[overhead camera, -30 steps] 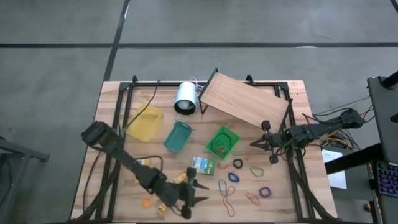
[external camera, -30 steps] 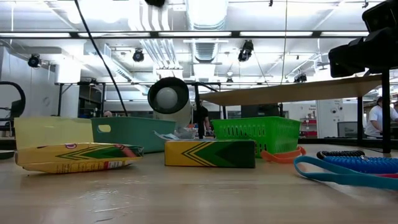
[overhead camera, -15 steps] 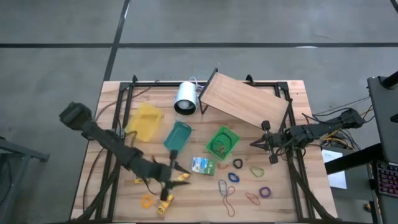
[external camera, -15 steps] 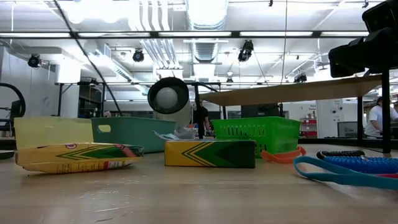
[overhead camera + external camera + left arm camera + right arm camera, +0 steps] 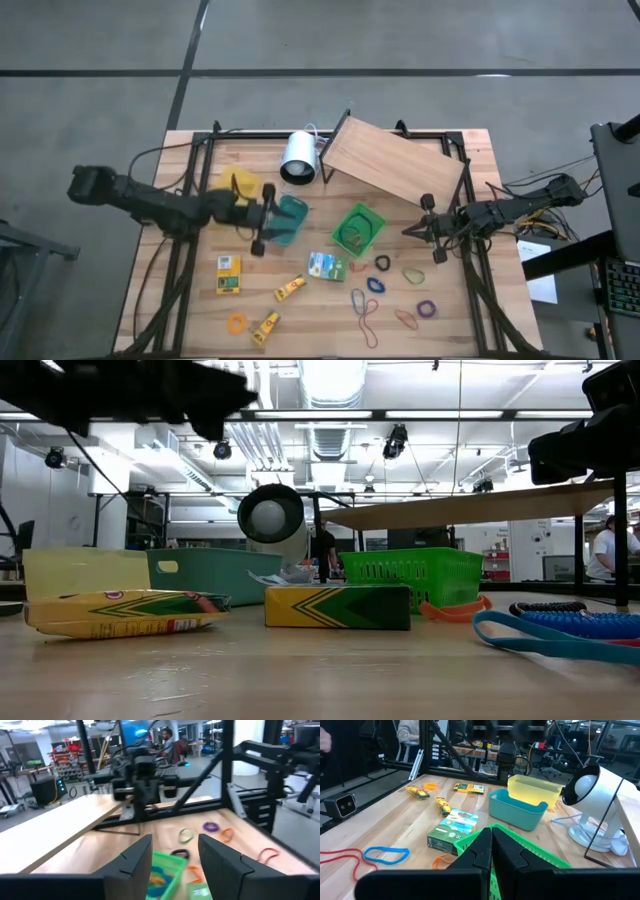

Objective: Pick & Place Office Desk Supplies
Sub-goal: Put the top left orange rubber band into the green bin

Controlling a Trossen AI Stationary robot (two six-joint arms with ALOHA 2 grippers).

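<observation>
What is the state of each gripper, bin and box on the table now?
left gripper: open, empty, over the teal bin.
right gripper: shut, empty, beside the green basket.
teal bin: upright.
yellow bin: upright.
green basket: upright, holds something.
yellow box: lying flat.
green-and-white packet: lying flat.

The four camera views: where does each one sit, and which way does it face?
High view: above, facing down on the table; both arms show.
Low view: table height, facing the green basket.
Left wrist view: past the open left gripper toward the right arm.
Right wrist view: past the shut right gripper toward the teal bin.
All show the basket.
</observation>
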